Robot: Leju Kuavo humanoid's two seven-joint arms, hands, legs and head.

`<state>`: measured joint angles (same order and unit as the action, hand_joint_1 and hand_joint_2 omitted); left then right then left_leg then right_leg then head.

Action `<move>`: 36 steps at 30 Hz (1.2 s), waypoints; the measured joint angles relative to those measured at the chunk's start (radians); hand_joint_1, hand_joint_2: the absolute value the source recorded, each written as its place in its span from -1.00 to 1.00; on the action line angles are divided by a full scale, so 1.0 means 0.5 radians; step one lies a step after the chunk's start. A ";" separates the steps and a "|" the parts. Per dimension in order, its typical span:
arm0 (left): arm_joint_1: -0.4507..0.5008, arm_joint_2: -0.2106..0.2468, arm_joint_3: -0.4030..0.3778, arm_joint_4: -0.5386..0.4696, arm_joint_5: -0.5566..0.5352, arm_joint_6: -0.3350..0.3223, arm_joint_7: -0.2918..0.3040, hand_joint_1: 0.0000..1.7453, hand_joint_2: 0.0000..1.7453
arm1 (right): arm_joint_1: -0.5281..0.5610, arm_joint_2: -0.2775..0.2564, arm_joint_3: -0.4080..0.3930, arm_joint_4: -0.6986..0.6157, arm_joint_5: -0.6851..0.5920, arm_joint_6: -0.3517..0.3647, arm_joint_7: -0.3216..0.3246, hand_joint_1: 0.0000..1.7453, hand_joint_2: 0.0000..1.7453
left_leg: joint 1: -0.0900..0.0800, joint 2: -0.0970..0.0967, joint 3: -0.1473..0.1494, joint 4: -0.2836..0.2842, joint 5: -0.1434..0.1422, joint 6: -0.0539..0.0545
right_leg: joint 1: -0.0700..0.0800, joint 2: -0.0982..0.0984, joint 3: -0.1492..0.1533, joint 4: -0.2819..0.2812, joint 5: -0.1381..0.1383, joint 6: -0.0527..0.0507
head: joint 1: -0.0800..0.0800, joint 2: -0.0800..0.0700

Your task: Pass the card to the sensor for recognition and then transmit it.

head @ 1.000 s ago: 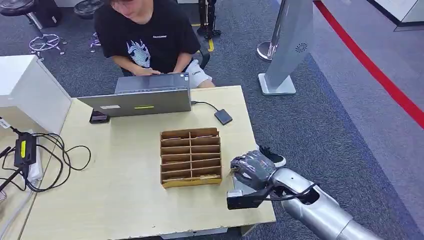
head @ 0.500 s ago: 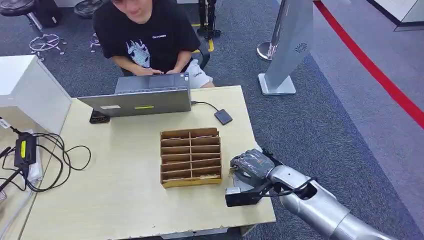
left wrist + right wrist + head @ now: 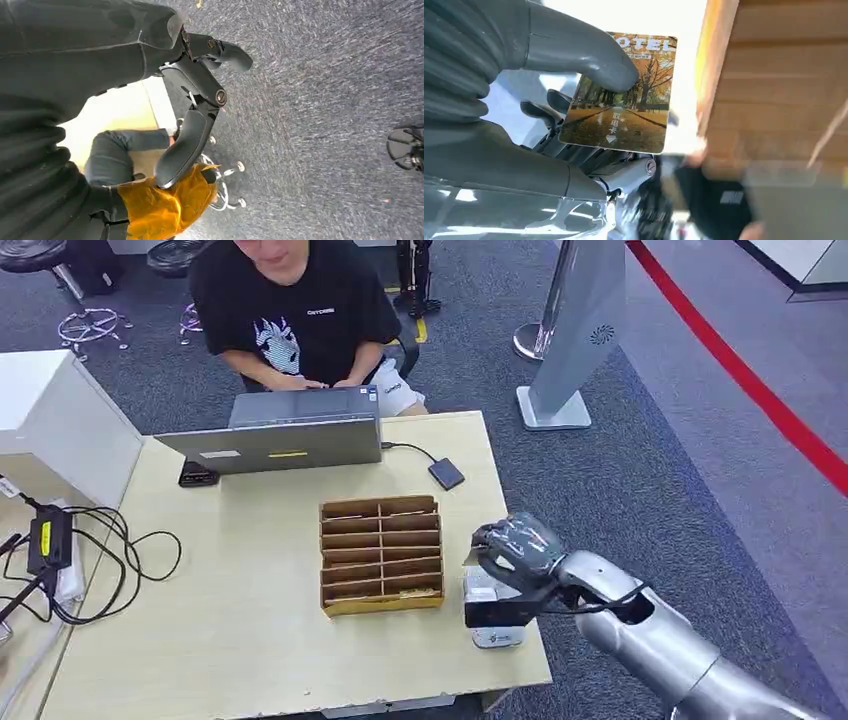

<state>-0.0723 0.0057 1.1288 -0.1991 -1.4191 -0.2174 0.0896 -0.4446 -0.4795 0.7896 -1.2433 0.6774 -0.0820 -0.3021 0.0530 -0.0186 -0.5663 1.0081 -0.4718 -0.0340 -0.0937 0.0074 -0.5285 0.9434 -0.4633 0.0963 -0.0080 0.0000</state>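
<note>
A glossy rectangular card, printed with an autumn tree avenue and lettering ending "OTEL", is pinched between the right hand's smooth grey thumb and darker fingers, held above the pale wooden desk just beside the slotted cardboard rack.

Pale wooden table, laptop, slotted wooden organizer, cables, small sensor

The person at the laptop is cut off at the head view's top edge. The right hand pinches the card, thumb covering part of its print; the lower right of that wrist view is blurred.
</note>
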 joint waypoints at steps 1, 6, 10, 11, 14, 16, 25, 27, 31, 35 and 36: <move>0.000 0.000 0.000 0.000 -0.009 -0.001 -0.004 -1.00 1.00 | -0.050 -0.011 -0.037 -0.027 -0.047 0.064 -0.003 1.00 1.00 | 0.000 0.001 0.001 0.000 0.000 0.000 | 0.000 0.001 0.000 0.000 0.000 0.000 | -0.001 0.000; -0.002 0.002 0.000 0.000 -0.023 -0.008 -0.009 -1.00 1.00 | -0.247 -0.016 -0.153 -0.076 -0.134 0.196 -0.019 1.00 1.00 | 0.000 0.000 0.004 0.000 0.001 -0.001 | 0.000 0.000 0.001 0.000 0.001 -0.001 | -0.001 0.000; -0.003 0.002 0.000 0.000 -0.023 -0.009 -0.009 -1.00 1.00 | -0.271 -0.016 -0.176 -0.089 -0.133 0.191 -0.025 1.00 1.00 | 0.000 -0.001 0.003 0.000 0.001 -0.001 | 0.000 0.000 0.001 0.001 0.001 -0.001 | -0.001 0.000; -0.003 0.002 0.000 0.000 -0.023 -0.009 -0.009 -1.00 1.00 | -0.274 -0.016 -0.177 -0.089 -0.133 0.191 -0.026 1.00 1.00 | 0.000 -0.001 0.003 0.000 0.001 -0.001 | 0.000 0.000 0.001 0.001 0.001 -0.001 | 0.000 0.000; -0.003 0.002 0.000 0.000 -0.023 -0.009 -0.009 -1.00 1.00 | -0.282 -0.016 -0.181 -0.092 -0.127 0.190 -0.027 1.00 1.00 | 0.000 -0.001 0.003 0.000 0.001 -0.001 | 0.000 0.000 0.001 0.001 0.000 0.000 | 0.000 0.000; -0.003 0.002 0.000 0.000 -0.023 -0.009 -0.009 -1.00 1.00 | -0.285 -0.016 -0.183 -0.096 -0.127 0.190 -0.027 1.00 1.00 | 0.000 -0.001 0.003 0.000 0.000 -0.001 | 0.000 0.000 0.001 0.001 0.000 0.000 | -0.001 0.000; -0.050 0.017 -0.057 0.000 -0.191 -0.056 -0.009 -1.00 1.00 | -1.055 0.479 -0.061 0.560 -0.291 0.537 0.319 1.00 1.00 | 0.000 0.016 0.000 0.000 0.011 -0.013 | 0.000 0.021 -0.020 0.022 0.007 -0.008 | 0.000 0.000; -0.078 0.016 -0.093 0.000 -0.231 -0.071 0.010 -1.00 1.00 | -1.273 0.704 -0.017 0.851 -0.212 0.500 0.584 1.00 1.00 | 0.000 0.013 -0.001 0.000 0.016 -0.017 | 0.000 0.017 -0.026 0.028 0.007 -0.008 | -0.001 0.000; -0.139 0.009 -0.168 0.000 -0.240 -0.121 0.059 -1.00 1.00 | -1.539 1.038 0.031 1.284 -0.178 0.485 0.862 1.00 1.00 | 0.002 0.006 -0.005 -0.001 0.020 -0.019 | 0.001 0.010 -0.029 0.035 0.006 -0.009 | -0.002 0.000; -0.195 -0.007 -0.232 0.000 -0.240 -0.141 0.091 -1.00 1.00 | -1.588 1.267 0.066 1.548 -0.143 0.404 0.904 1.00 1.00 | 0.003 0.005 -0.006 -0.001 0.019 -0.019 | 0.001 0.010 -0.030 0.034 0.006 -0.010 | 0.001 0.000; -0.201 -0.009 -0.239 0.000 -0.240 -0.142 0.092 -1.00 1.00 | -1.592 1.296 0.070 1.581 -0.140 0.385 0.900 1.00 1.00 | 0.003 0.005 -0.006 -0.001 0.019 -0.019 | 0.001 0.010 -0.029 0.034 0.006 -0.010 | 0.000 0.000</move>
<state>-0.1729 0.0011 1.0094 -0.1991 -1.5393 -0.2884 0.1354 -1.2405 0.1683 0.8244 -0.4527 0.6073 0.1106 0.1480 0.0546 -0.0160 -0.5695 1.0076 -0.4622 -0.0435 -0.0930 0.0125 -0.5432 0.9604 -0.4603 0.0914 -0.0080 0.0000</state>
